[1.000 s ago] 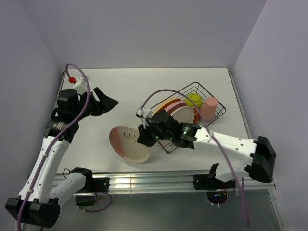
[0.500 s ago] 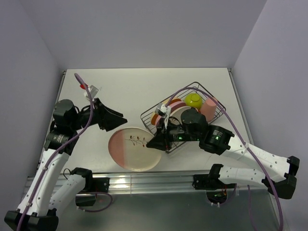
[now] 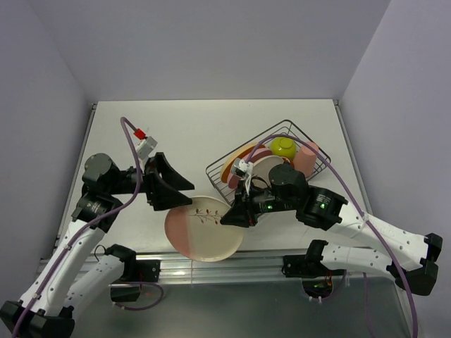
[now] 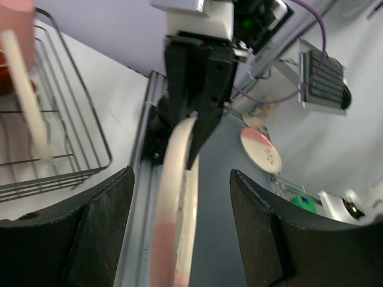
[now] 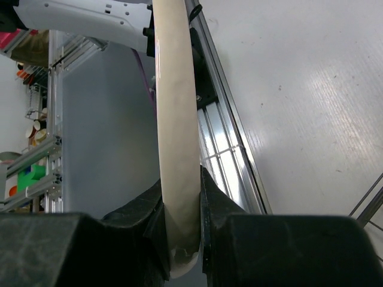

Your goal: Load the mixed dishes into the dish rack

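**Twig plate gripped at one rim, the other pincer open around the opposite rim**

The right pincer (image 3: pixel 236 216) is clenched on the 3 o'clock rim of the pink-cream twig-patterned plate (image 3: pixel 203 231). The plate sits at about 6 o'clock in the overhead view, over the near edge of the worktop (image 3: pixel 183 134) and overlapping the rail there. The left pincer (image 3: pixel 189 194) is released. Its fingers (image 4: pixel 102 230) stand on either side of the plate's 11 o'clock rim, with a gap on both sides in the left wrist view. The dish rack (image 3: pixel 318 167) stands at 2 o'clock from the plate, holding stacked plates (image 3: pixel 266 166), a lime-green bowl (image 3: pixel 284 146) and a salmon cup (image 3: pixel 307 158).
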